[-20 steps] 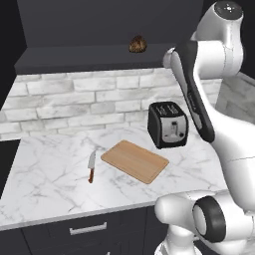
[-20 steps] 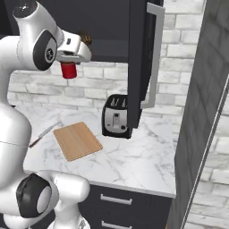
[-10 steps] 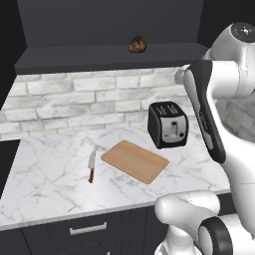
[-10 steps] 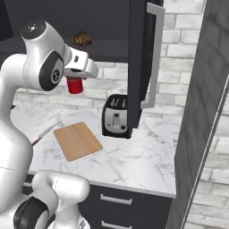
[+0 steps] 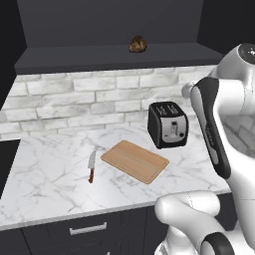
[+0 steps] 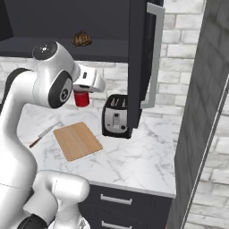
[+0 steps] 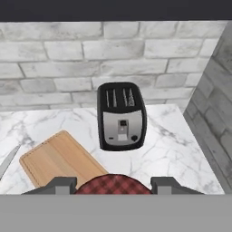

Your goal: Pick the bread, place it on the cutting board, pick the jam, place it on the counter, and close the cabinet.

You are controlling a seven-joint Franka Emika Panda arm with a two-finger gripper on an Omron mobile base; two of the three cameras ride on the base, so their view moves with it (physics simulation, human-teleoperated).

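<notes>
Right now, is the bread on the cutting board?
No, the bread sits up on the cabinet shelf, and the cutting board lies bare on the counter.

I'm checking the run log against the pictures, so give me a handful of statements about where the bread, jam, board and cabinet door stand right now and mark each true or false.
1. The bread sits on the cabinet shelf. True.
2. The jam stands on the counter beside the knife. False: the end effector is shut on it, in the air above the counter.
3. The cutting board has nothing on it. True.
4. The cabinet door is closed. False: it stands swung open, with its silver handle facing the room.
5. The toaster lies tipped on its side. False: it stands upright behind the board.
</notes>
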